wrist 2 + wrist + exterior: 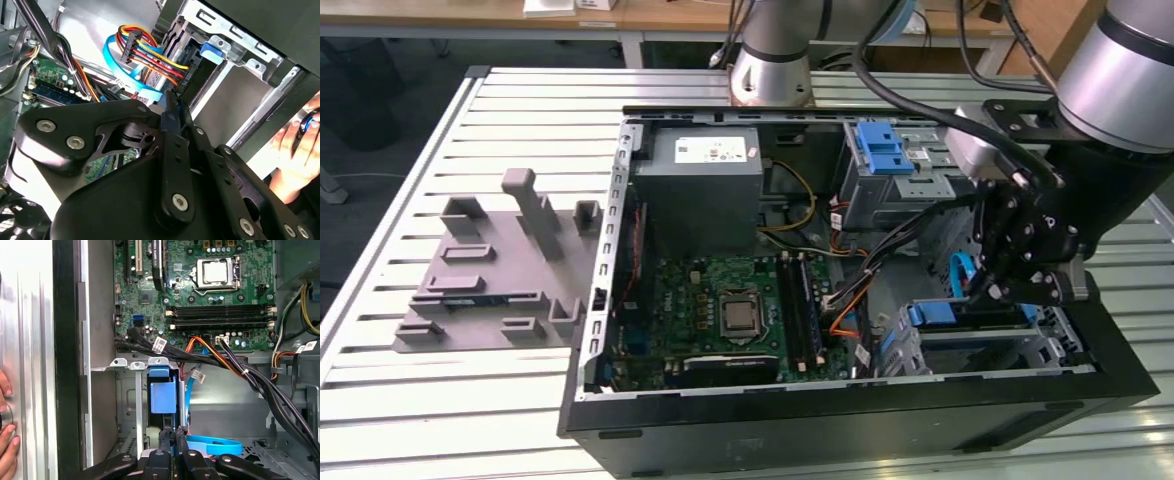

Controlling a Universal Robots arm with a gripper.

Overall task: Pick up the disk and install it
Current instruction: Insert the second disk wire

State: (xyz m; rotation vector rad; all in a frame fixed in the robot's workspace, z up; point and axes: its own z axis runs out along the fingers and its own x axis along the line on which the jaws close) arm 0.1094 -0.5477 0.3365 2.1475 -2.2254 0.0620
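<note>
Disk seating, lower drive bay.
My gripper (173,437) is pinched closed just behind the disk (163,396), whose blue handle stands in the bay (135,405) at the case's front corner.

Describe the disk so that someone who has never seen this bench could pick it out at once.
Start at the open computer case on the slatted table and go to its corner on the exterior view's right, below the gripper. The disk sits there in a metal bay, with only its blue plastic end handle showing clearly. The other blue piece, the latch, sits on the bay beside the grey power-supply box.
</note>
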